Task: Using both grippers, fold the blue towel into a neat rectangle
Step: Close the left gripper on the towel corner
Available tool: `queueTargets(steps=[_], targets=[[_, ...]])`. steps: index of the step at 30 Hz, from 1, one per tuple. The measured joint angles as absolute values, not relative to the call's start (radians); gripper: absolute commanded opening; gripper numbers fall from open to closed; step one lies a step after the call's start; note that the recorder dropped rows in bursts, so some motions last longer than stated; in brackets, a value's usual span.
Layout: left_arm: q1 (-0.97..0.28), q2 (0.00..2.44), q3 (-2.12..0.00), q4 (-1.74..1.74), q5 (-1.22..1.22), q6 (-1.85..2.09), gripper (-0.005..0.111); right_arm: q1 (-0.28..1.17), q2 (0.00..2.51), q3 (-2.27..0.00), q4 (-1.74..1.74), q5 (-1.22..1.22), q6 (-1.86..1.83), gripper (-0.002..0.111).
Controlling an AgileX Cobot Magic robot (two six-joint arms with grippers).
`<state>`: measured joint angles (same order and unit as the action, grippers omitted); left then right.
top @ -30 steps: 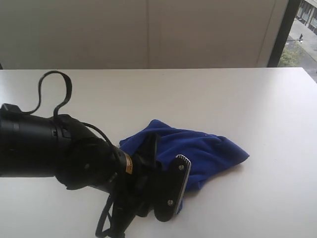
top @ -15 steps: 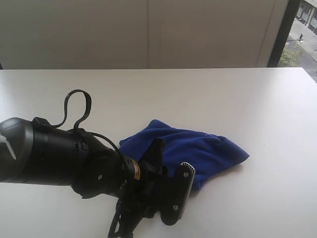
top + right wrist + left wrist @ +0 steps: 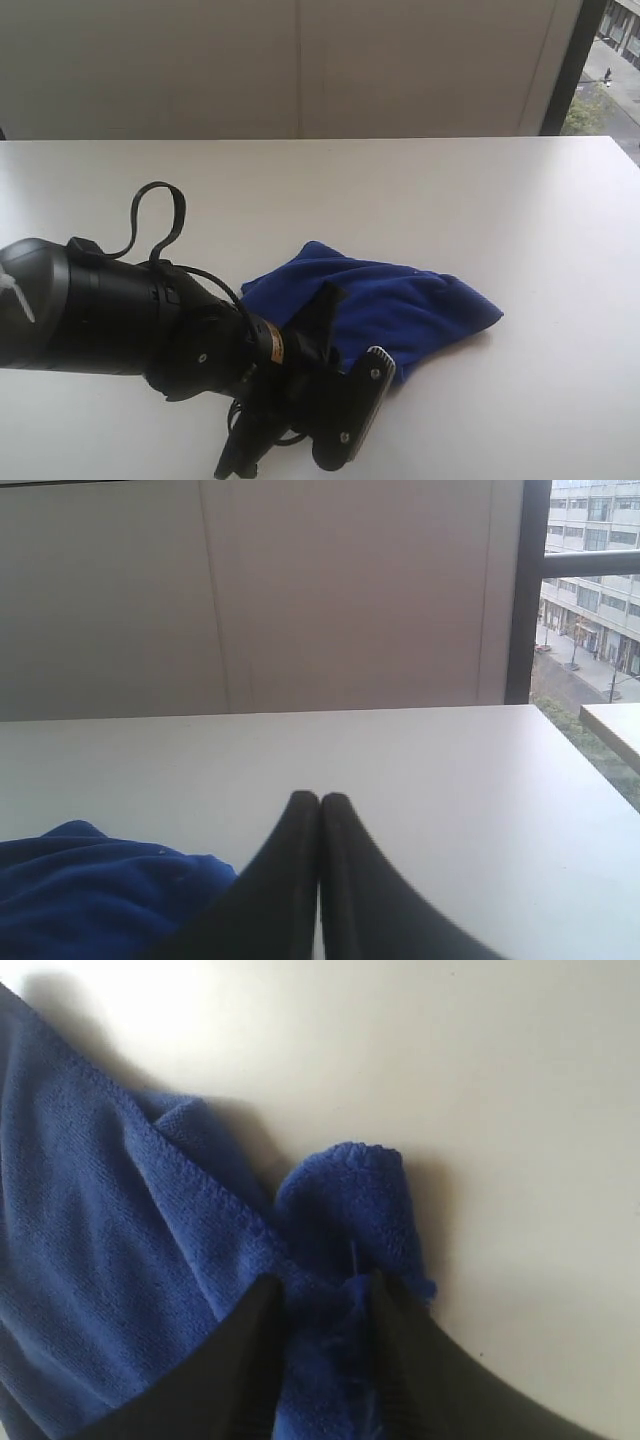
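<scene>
The blue towel (image 3: 415, 300) lies bunched near the middle of the tabletop (image 3: 480, 190), closer to its near edge. Its long axis runs side to side and tapers to a tip toward the right edge. The left gripper (image 3: 356, 322) has tilted lower than half a second ago, while the towel's outline is unchanged. The left wrist view shows its jaws still open around a fold of the towel. Only the right wrist view shows the right gripper (image 3: 320, 802), its jaws pressed together on nothing.

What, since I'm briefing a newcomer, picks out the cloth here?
On the wide white table, look beside the big black arm. The blue towel lies there crumpled, the only coloured, soft thing, with the left gripper open around one fold.
</scene>
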<state>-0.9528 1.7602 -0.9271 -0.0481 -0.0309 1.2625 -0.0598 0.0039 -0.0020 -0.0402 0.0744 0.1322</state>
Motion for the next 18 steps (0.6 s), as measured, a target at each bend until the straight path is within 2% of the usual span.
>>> queueTargets(steps=[3, 4, 13, 15, 18], targets=[[-0.953, 1.76, -0.927, -0.048, -0.021, 1.303, 0.057, -0.06, 0.004, -0.002, -0.04, 0.074, 0.132, 0.0], [-0.953, 1.76, -0.927, -0.048, -0.009, 1.317, 0.058, -0.06, 0.004, -0.002, -0.04, 0.074, 0.132, 0.0], [-0.933, 1.79, -0.927, -0.048, -0.042, 1.363, 0.043, -0.06, 0.004, -0.002, -0.04, 0.074, 0.132, 0.0], [-0.933, 1.79, -0.927, -0.048, -0.047, 1.365, 0.032, -0.06, 0.004, -0.002, -0.04, 0.074, 0.132, 0.0], [-0.933, 1.79, -0.927, -0.048, -0.077, 1.365, 0.024, -0.06, 0.004, -0.002, -0.04, 0.074, 0.132, 0.0]])
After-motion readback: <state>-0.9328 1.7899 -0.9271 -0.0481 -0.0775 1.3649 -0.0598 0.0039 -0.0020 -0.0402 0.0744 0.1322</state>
